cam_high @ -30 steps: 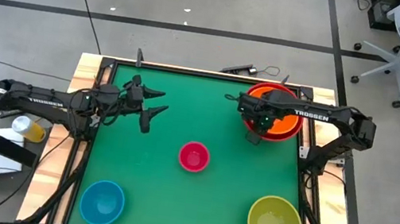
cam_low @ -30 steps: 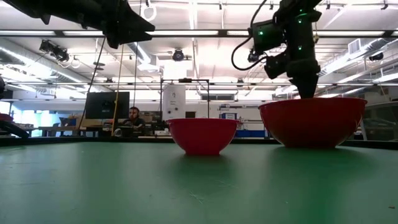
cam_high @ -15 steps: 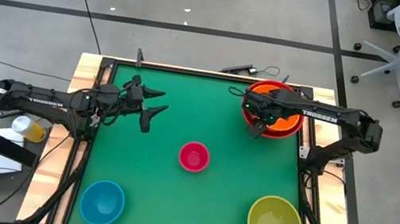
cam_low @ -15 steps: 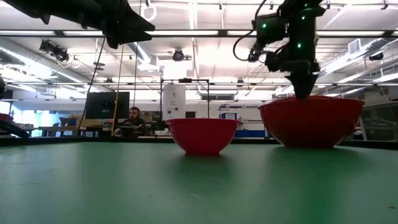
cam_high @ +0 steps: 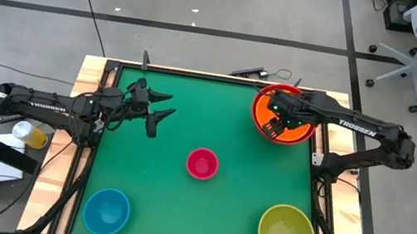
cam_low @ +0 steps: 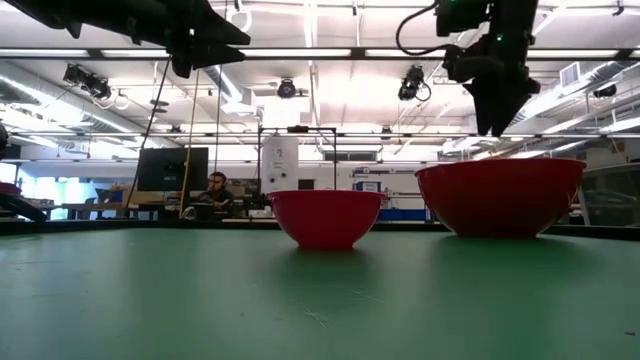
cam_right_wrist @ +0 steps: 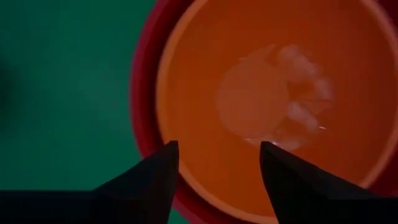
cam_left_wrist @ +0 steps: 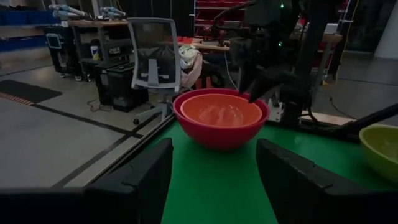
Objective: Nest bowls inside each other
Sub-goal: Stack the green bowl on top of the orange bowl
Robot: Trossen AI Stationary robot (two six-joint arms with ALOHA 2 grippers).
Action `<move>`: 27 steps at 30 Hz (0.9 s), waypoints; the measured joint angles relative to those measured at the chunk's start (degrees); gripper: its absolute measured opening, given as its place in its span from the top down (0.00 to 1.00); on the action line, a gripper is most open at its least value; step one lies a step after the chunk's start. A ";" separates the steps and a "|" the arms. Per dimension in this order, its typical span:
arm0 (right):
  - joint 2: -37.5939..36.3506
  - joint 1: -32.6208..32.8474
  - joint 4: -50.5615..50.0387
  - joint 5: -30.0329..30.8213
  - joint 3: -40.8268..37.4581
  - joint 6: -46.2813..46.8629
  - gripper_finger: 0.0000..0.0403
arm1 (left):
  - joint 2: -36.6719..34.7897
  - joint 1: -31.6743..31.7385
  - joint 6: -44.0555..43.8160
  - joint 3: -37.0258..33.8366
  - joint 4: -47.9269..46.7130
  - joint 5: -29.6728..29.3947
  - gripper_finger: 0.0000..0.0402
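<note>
A red bowl (cam_high: 259, 117) stands at the table's far right with an orange bowl (cam_high: 294, 131) nested inside it, also seen in the left wrist view (cam_left_wrist: 221, 111). My right gripper (cam_low: 496, 128) hangs open just above their near-left rim, pointing steeply down, clear of both; its fingers frame the orange bowl (cam_right_wrist: 273, 93). The magenta-pink bowl (cam_high: 202, 164) sits mid-table, the light blue bowl (cam_high: 106, 210) near left, the yellow-green bowl (cam_high: 286, 233) near right. My left gripper (cam_high: 160, 114) waits open, held level over the far left.
The table's raised frame (cam_high: 319, 151) runs close beside the red bowl. Open green surface lies between the magenta-pink bowl and the nested pair. A person sits at a desk in the room beyond (cam_low: 215, 190).
My right gripper has risen out of the nested red and orange bowls until its fingertips stand clear above the rim, and its wrist has rolled. The orange bowl stays seated in the red one.
</note>
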 joint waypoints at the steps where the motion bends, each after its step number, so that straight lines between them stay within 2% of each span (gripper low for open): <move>1: -0.39 0.32 -0.52 0.11 0.00 0.60 0.43 | 0.00 0.00 0.09 0.00 -0.02 0.01 0.42; 4: -1.88 2.80 -2.31 -2.05 0.00 0.70 0.43 | 0.00 0.00 1.50 0.00 -0.07 1.13 0.42; 8: -4.86 9.51 -3.75 -3.74 0.00 2.83 0.43 | 1.52 0.00 3.71 0.00 0.48 4.30 0.42; 15: -9.90 22.51 -3.07 1.68 0.02 6.59 0.43 | 7.75 -0.02 7.62 -0.02 6.90 9.18 0.42; 19: -11.39 29.61 -1.61 4.06 -0.80 11.04 0.43 | 11.59 -0.15 9.46 -0.02 10.89 9.77 0.42; 27: -9.15 42.78 -0.10 -5.34 -6.51 22.62 0.48 | 12.76 0.00 10.41 -0.02 12.74 9.73 0.42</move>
